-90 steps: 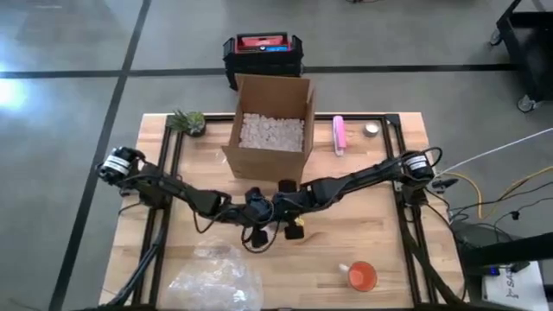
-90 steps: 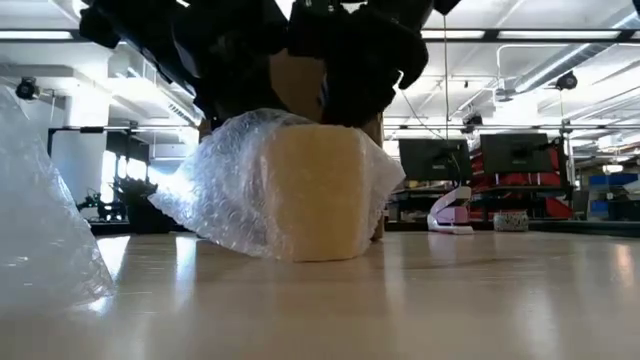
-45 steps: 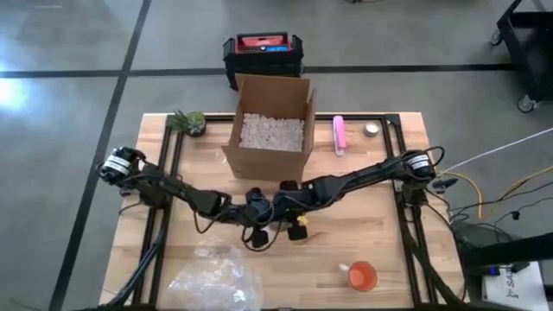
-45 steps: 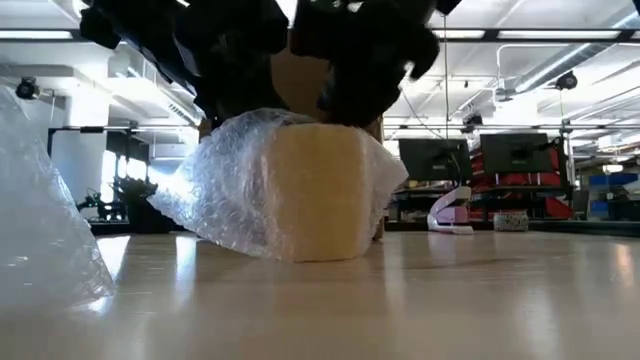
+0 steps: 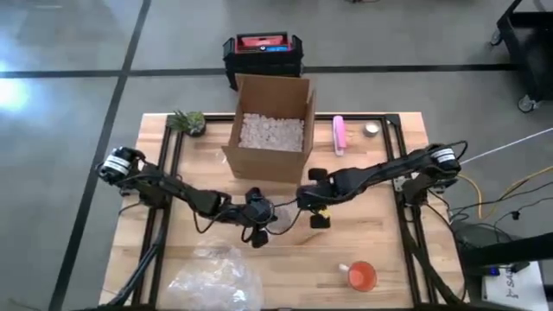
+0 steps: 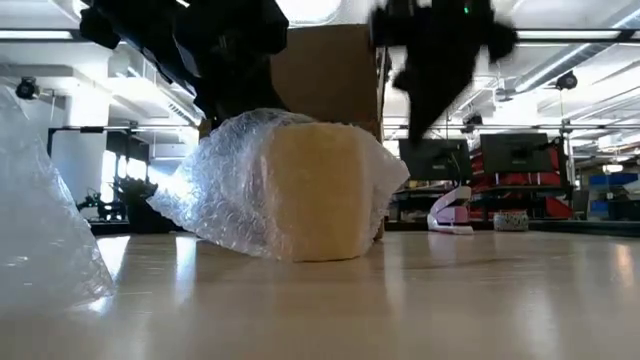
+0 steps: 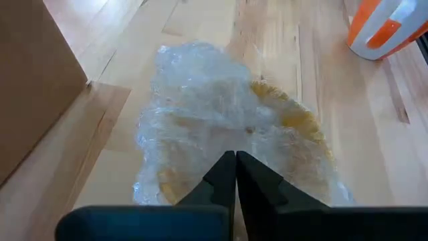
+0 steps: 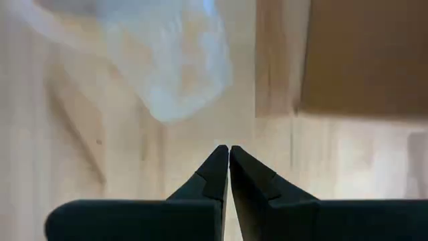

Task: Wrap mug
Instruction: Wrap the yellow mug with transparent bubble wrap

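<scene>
A yellow mug [image 6: 318,190] stands on the table, covered by a sheet of bubble wrap [image 6: 225,185] that spreads out on its left side in the low view. From above, the wrapped mug [image 5: 282,223] sits mid-table, in front of the box. My left gripper [image 7: 235,155] is shut, with its tips on the wrap on top of the mug [image 7: 294,124]. My right gripper [image 5: 314,209] is shut with nothing between its fingers. It hangs above the table just right of the mug, and in the low view this gripper [image 6: 418,125] is clear of it. My left gripper rests its shut fingertips [image 7: 227,167] on the bubble wrap over the mug's top [image 7: 231,137]. It comes slanting down from the table's left side. I cannot tell whether a layer of wrap is caught between the fingers. The mug stands upright on the table under the wrap.
An open cardboard box [image 5: 270,130] of packing peanuts stands just behind the mug. A small plant [image 5: 188,121], a pink item [image 5: 340,134] and a small round item [image 5: 371,130] lie at the back. A pile of bubble wrap [image 5: 216,276] and an orange-white mug [image 5: 361,275] lie near the front.
My right gripper has left the top of the wrapped mug, rising and moving toward the table's right edge. The wrap and mug have stayed in place under my left gripper.
</scene>
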Motion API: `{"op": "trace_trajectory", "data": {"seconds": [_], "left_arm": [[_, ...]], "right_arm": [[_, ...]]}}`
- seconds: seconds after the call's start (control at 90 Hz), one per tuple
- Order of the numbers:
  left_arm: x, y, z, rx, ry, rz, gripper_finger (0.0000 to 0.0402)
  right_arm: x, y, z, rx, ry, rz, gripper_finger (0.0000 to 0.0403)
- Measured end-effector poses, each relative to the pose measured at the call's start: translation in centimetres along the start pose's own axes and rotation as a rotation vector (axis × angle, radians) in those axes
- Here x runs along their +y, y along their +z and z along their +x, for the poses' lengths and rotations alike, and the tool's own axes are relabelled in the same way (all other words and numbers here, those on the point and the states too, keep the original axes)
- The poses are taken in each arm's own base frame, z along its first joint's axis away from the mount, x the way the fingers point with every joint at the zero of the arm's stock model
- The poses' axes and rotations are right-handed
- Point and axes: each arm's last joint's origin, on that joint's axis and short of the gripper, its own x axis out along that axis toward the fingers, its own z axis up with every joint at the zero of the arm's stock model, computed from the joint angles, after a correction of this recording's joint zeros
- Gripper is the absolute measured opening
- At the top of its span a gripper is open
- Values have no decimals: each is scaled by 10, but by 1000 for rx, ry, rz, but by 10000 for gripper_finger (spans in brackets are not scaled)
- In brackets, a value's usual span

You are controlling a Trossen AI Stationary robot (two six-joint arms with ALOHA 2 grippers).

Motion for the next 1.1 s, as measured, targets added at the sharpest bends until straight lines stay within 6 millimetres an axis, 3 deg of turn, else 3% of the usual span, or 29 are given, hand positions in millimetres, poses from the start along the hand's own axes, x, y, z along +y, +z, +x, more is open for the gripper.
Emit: {"op": "trace_trajectory", "data": {"seconds": [0.156,0.367,0.522,0.8,1.1], "left_arm": [[0,1,0,-8,-4,-3,0],[0,1,0,-13,-6,-4,0],[0,1,0,-14,-6,-2,0],[0,1,1,-18,-7,-3,0],[0,2,1,-19,-7,9,0]], "right_arm": [[5,0,17,-113,28,12,2],[8,17,-5,-301,121,7,2],[14,27,3,-383,216,-15,2],[20,33,32,-351,215,0,2],[27,59,32,-256,207,-20,2]]}}
